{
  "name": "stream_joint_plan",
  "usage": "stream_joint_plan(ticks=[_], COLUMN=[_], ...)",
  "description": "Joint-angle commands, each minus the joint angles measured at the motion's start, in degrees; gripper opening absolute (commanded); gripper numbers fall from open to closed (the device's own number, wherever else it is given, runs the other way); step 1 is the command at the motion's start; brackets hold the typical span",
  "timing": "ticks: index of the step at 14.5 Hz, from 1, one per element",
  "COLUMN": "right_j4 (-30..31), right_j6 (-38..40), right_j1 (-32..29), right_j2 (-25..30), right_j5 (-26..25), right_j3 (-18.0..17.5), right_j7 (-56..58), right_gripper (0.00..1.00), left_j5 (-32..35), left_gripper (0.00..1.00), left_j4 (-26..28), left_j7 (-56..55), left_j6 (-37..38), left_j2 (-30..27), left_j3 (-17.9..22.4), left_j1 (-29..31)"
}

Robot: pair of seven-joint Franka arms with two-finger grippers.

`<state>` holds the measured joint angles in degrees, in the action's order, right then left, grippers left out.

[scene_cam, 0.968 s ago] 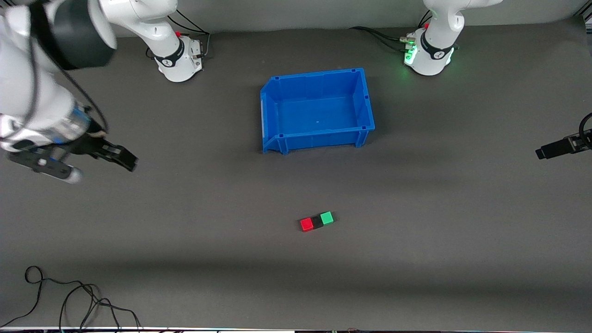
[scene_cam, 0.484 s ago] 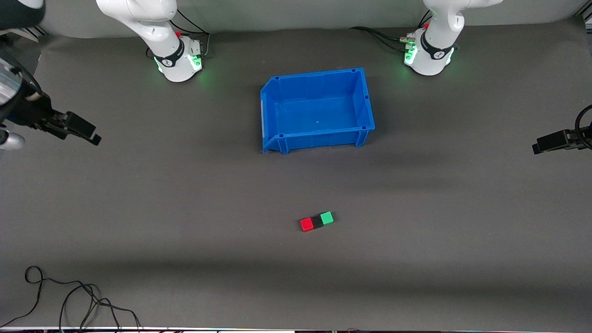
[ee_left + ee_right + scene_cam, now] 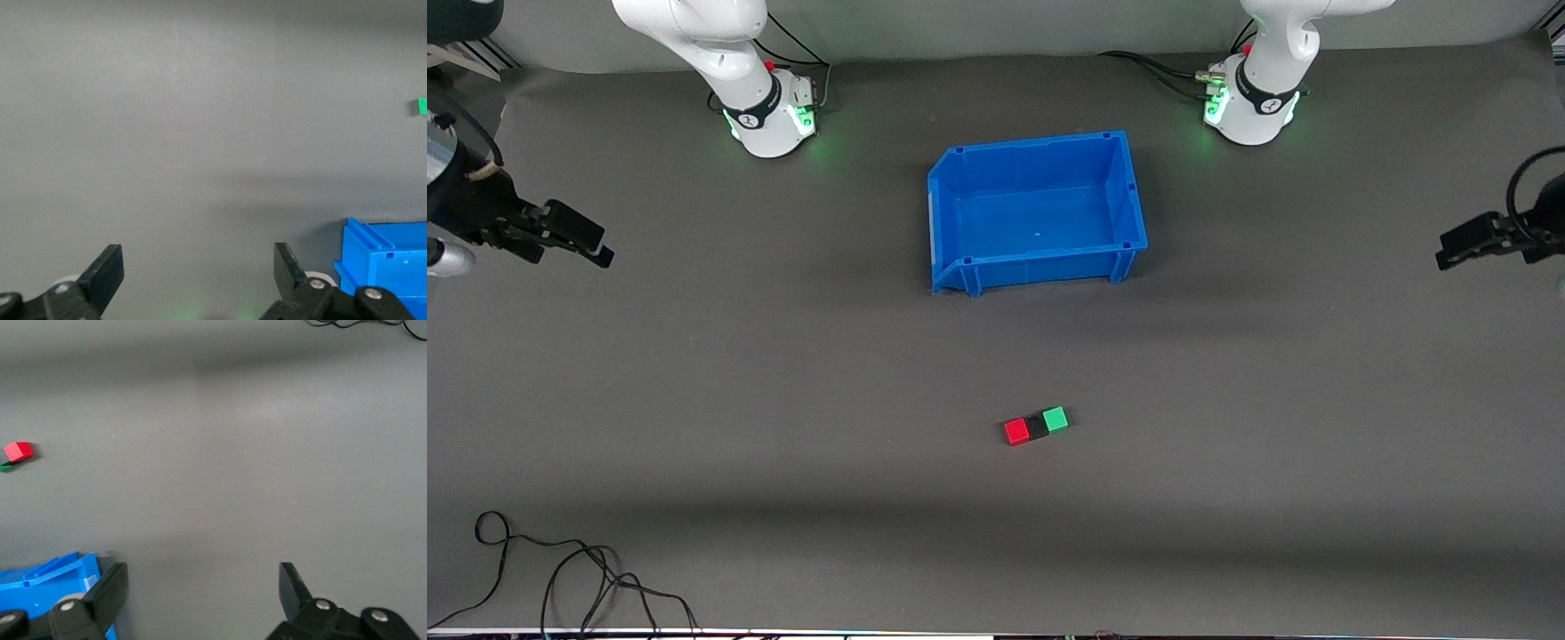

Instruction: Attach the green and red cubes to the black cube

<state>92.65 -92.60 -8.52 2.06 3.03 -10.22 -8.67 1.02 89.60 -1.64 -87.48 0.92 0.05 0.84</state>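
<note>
You see both arms drawn back to the table's ends: the right gripper (image 3: 591, 247) and the left gripper (image 3: 1449, 253) hang over bare mat, jaws spread wide, holding nothing. The red cube (image 3: 1016, 431), black cube (image 3: 1037, 426) and green cube (image 3: 1056, 418) sit touching in a row, nearer the front camera than the blue bin (image 3: 1134, 191). The left wrist view catches only what looks like the green one.

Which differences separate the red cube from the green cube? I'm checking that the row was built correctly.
The red cube sits at the row's end toward the right arm's end of the table; the green cube sits at the end toward the left arm's.
The red cube lies slightly nearer the front camera than the green cube.
Both look the same size, rest on the mat and sit against the black cube between them.
</note>
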Motion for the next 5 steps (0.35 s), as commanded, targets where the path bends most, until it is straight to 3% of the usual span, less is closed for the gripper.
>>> stream_joint_plan(ticks=[1,5], right_j4=[-2.7,-1.4], right_j6=[1.7,2.8], right_j1=[-0.4,-0.1], right_j2=[-2.0,-1.9], right_j5=[-2.1,-2.8], right_j3=[-0.6,-0.6], right_j7=[1.7,1.8], right_gripper=[1.00,1.00], left_j5=[1.0,0.9], left_gripper=[1.00,1.00], left_j4=[4.4,2.3], left_j7=[0.5,0.1], left_j6=[-1.7,-0.9], left_j2=[-3.4,-1.2], left_j3=[-2.2,-1.8], left_j1=[-0.5,-0.7])
